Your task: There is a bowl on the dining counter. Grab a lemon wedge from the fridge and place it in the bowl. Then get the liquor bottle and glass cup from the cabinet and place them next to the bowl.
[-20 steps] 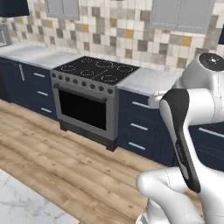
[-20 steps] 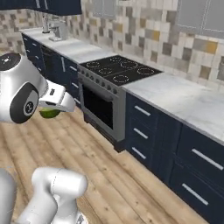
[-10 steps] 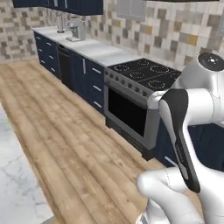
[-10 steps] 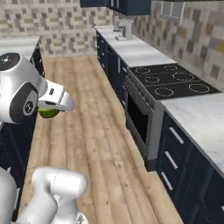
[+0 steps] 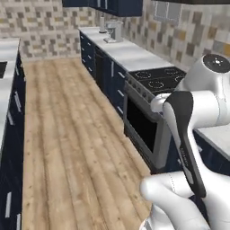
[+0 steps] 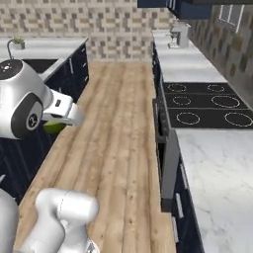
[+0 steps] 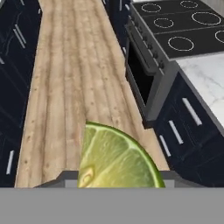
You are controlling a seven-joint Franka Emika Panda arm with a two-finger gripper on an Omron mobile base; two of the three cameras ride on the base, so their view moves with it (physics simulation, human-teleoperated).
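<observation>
My gripper (image 6: pixel 58 121) is shut on the lemon wedge (image 6: pixel 53 127), a yellow-green slice that hangs just under the white hand at the left of the right base view. Seen from the hand, the lemon wedge (image 7: pixel 116 159) stands cut face up between the fingers of the gripper (image 7: pixel 118 177), high above the wooden floor. The dining counter (image 6: pixel 49 47), white marble with a dark inset sink, lies at the far left behind the arm; its edge (image 5: pixel 6 49) also runs down the left side of the left base view.
A black stove (image 6: pixel 207 106) with its oven (image 5: pixel 141 128) sits in a run of navy drawers under a marble counter (image 6: pixel 217 173). A coffee machine (image 5: pixel 113 31) stands farther along it. Navy upper cabinets (image 5: pixel 117 5) hang above. A wooden floor aisle (image 5: pixel 67 134) runs between the counters.
The whole picture has swung as the base turns: the stove has slid to the right and the aisle and dining counter have come into view. The wedge stays in the gripper.
</observation>
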